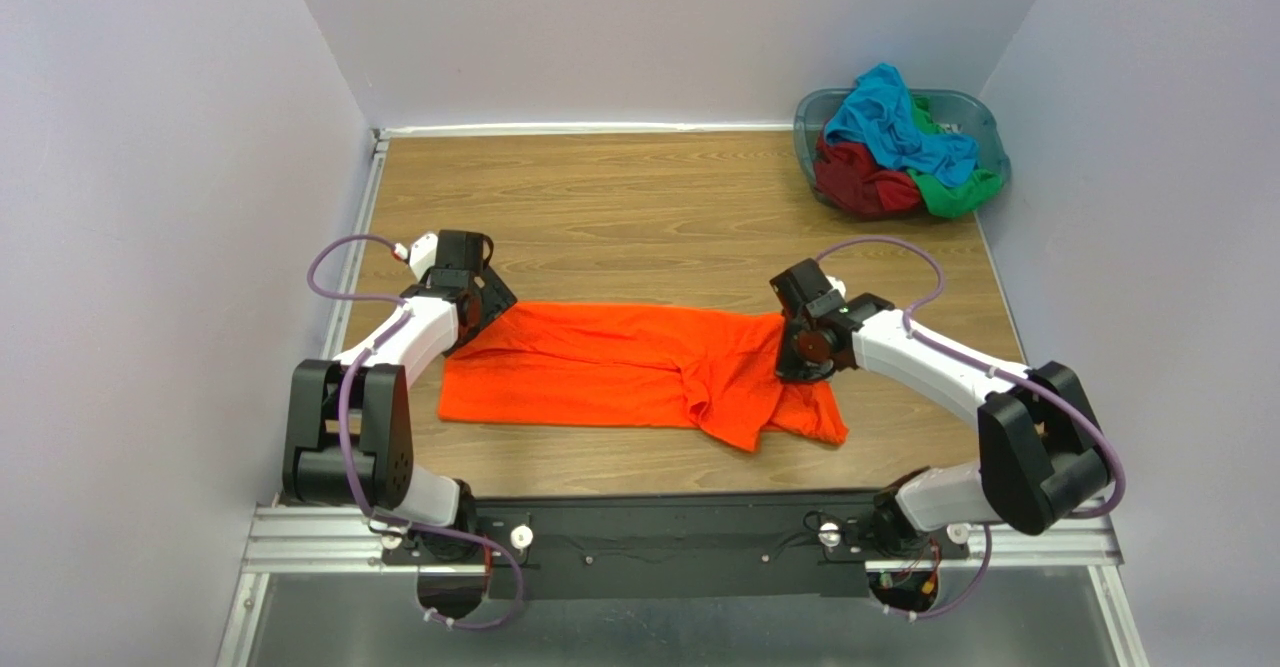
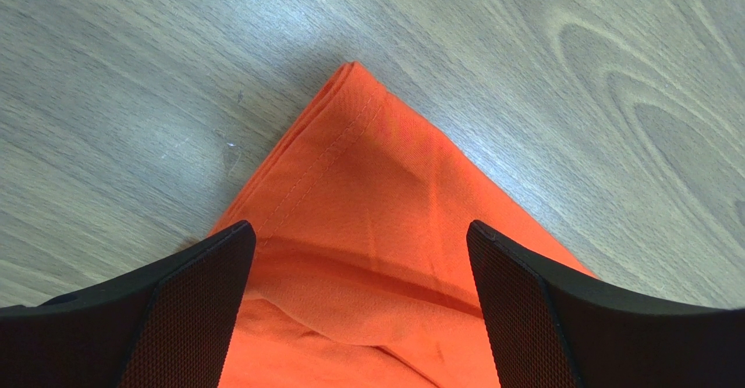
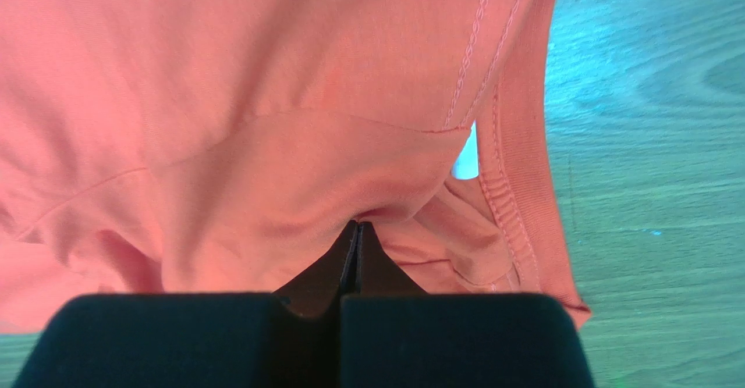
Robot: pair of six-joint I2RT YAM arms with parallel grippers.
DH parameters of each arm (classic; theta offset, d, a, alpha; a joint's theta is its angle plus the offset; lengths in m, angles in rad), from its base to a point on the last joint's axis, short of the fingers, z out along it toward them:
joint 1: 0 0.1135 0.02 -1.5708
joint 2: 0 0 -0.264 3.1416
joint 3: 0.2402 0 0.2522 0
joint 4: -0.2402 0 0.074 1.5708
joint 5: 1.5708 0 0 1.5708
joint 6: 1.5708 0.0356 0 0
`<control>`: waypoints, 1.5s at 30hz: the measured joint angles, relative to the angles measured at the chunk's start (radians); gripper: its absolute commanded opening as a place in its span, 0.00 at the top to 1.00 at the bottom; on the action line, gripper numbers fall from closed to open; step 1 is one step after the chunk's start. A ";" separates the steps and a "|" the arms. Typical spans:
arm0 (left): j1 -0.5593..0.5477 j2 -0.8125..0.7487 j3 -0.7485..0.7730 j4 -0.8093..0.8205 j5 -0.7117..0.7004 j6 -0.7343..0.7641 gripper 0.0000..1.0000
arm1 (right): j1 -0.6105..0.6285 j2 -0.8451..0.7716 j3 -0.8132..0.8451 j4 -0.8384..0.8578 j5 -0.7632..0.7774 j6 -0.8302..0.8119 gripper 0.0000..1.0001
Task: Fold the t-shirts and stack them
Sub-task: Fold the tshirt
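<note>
Right wrist view shows your right pincer (image 3: 357,231) pinching the limp, light bright orange cloth t-shirt (image 3: 262,100); take its corner lying between the jaws of the spread left pincer (image 2: 358,235).

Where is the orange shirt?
In the top view, the orange t-shirt lies across the middle of the table, the right end effector pinching its right part, the left end effector open over its left corner.
</note>
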 measured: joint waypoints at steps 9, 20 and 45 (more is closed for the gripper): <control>0.000 0.000 0.000 -0.001 0.000 0.000 0.02 | -0.053 0.000 0.056 -0.001 0.013 -0.055 0.99; 0.000 0.004 0.000 -0.004 -0.012 0.000 0.02 | -0.109 0.029 0.121 -0.011 0.027 -0.128 0.85; -0.086 -0.133 0.053 -0.041 -0.008 -0.035 0.02 | -0.095 -0.163 0.089 0.008 -0.277 -0.166 0.00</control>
